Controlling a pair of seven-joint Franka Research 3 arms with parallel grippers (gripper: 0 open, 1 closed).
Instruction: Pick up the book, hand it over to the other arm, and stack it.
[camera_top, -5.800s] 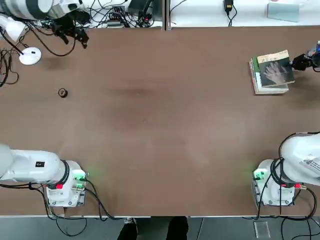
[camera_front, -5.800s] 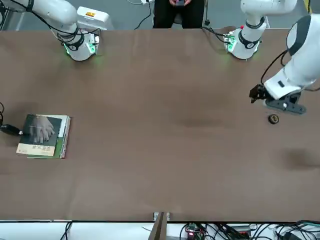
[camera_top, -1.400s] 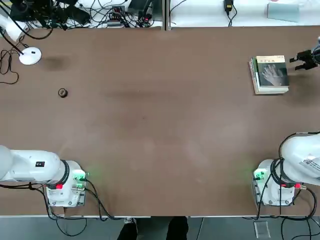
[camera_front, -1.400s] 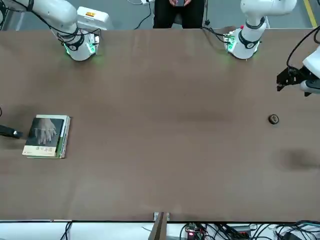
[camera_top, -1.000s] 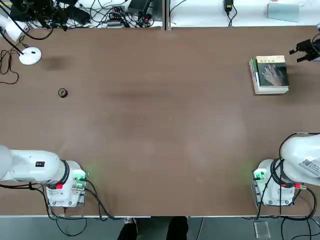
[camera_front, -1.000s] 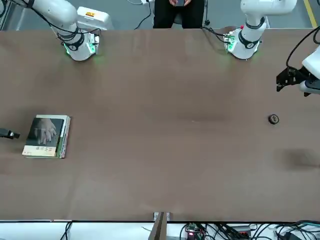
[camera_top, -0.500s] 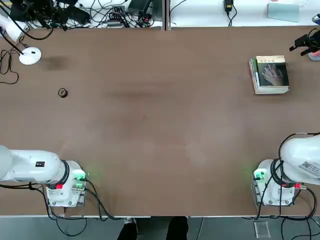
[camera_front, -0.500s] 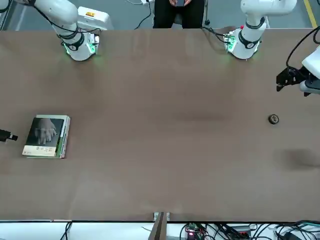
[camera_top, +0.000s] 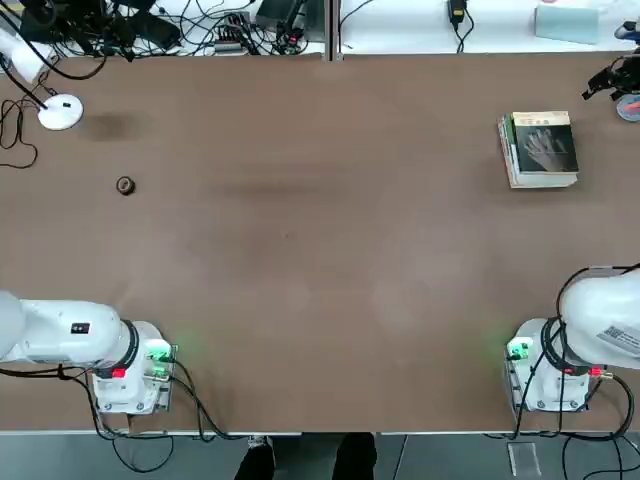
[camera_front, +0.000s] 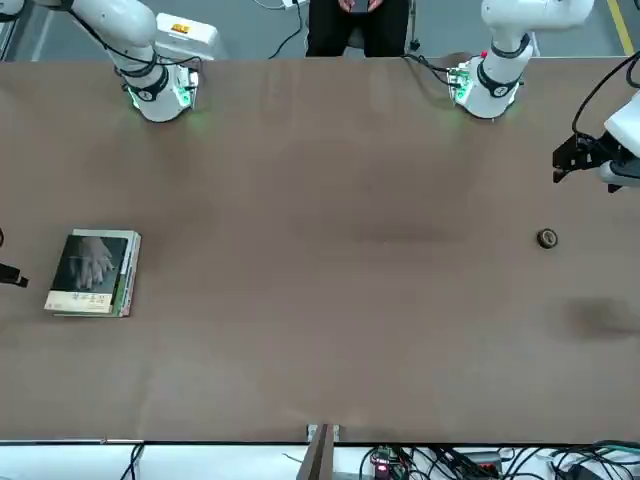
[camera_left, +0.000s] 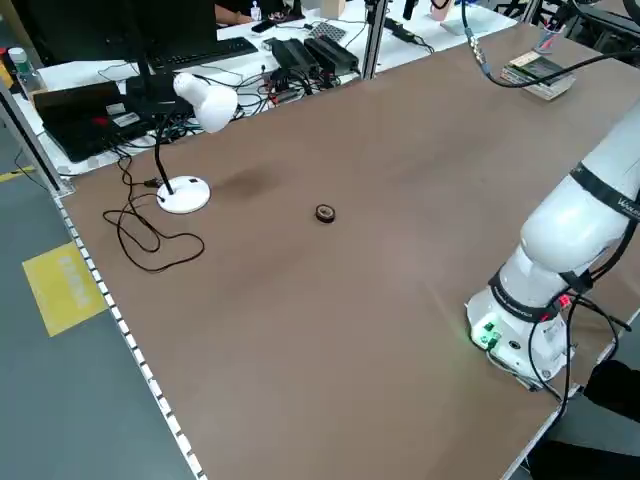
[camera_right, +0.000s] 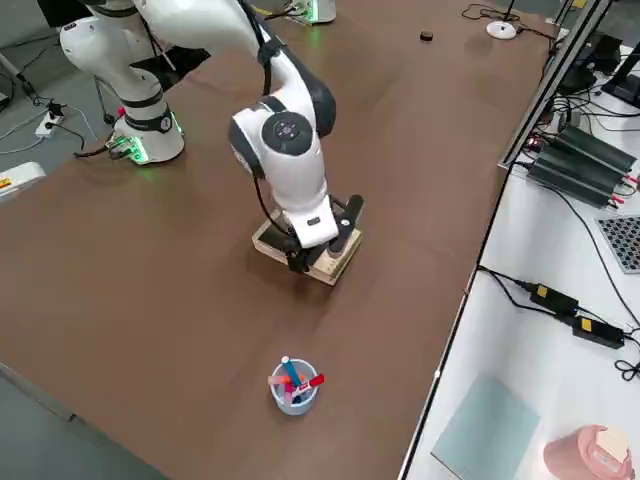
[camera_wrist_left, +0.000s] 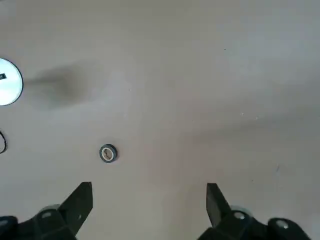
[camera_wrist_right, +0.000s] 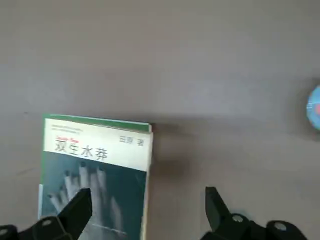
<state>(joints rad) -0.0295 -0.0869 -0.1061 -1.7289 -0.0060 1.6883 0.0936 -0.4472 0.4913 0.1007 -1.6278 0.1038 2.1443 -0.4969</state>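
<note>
the book (camera_top: 545, 143) already lies on the green-and-white book (camera_top: 512, 150), squared up, so this looks like the wrap-up after stacking. right gripper (camera_wrist_right: 145, 210) hangs above it with jaws wide and empty, the book off to one finger's side, not between them. left gripper (camera_wrist_left: 147, 205) is parked, jaws wide, nothing between. next: probably just pull clear.

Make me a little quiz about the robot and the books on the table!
1. True or false: the right end effector is holding the book.
2. What lies under the book? A) a green-and-white book B) a plate C) a box
3. Fill in: the left end effector and the right end effector are both ____.

Key: 1 false; 2 A; 3 open.
</note>
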